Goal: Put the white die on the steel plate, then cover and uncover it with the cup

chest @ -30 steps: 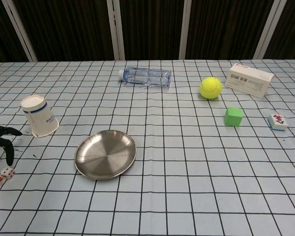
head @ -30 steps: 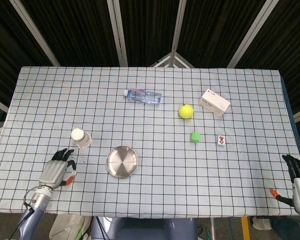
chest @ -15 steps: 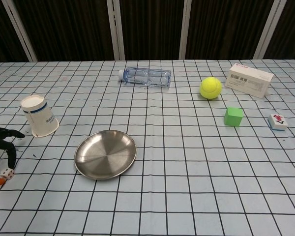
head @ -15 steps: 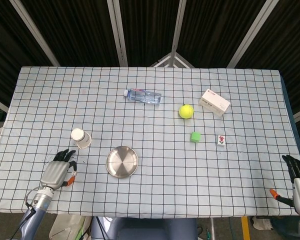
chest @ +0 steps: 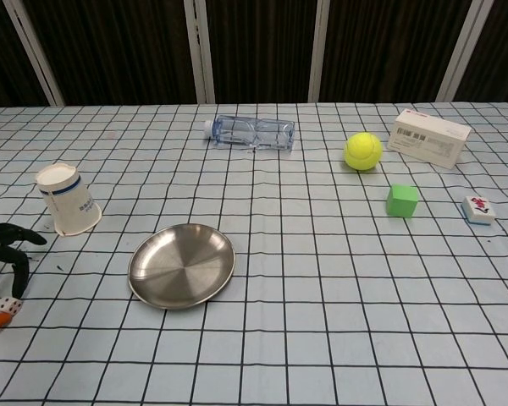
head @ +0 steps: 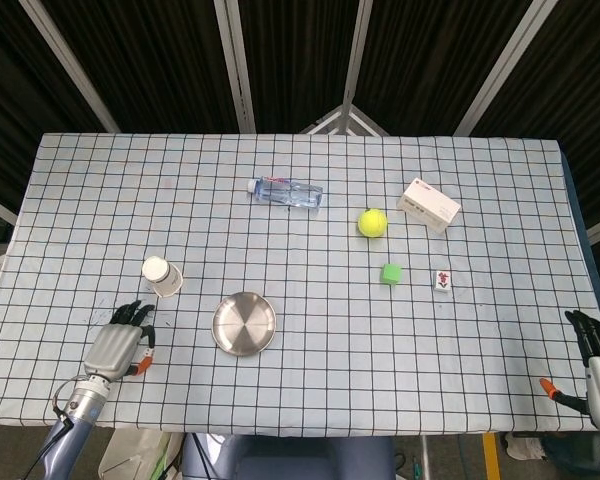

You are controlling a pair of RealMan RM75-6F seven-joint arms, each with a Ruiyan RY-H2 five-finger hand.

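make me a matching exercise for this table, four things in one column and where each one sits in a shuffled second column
Things:
1. white die
2. paper cup
3. steel plate
4. green cube

Places:
A. upside down, behind the left hand
B. between the tennis ball and the mahjong tile
C. at the left hand's fingertips
D. bare, right of the cup

Pairs: 1-C, 2-A, 3-D, 4-B

Left hand (chest: 2,254) cut off by chest view's left edge: only dark fingers (chest: 20,264) and orange thumb tip show, palm out of frame. White die (chest: 10,307) just below those fingers; in head view too small to tell, hidden beside hand. Whether fingers touch die: cannot tell. Right hand (head: 598,365) cut by head view's right edge, absent from chest view.
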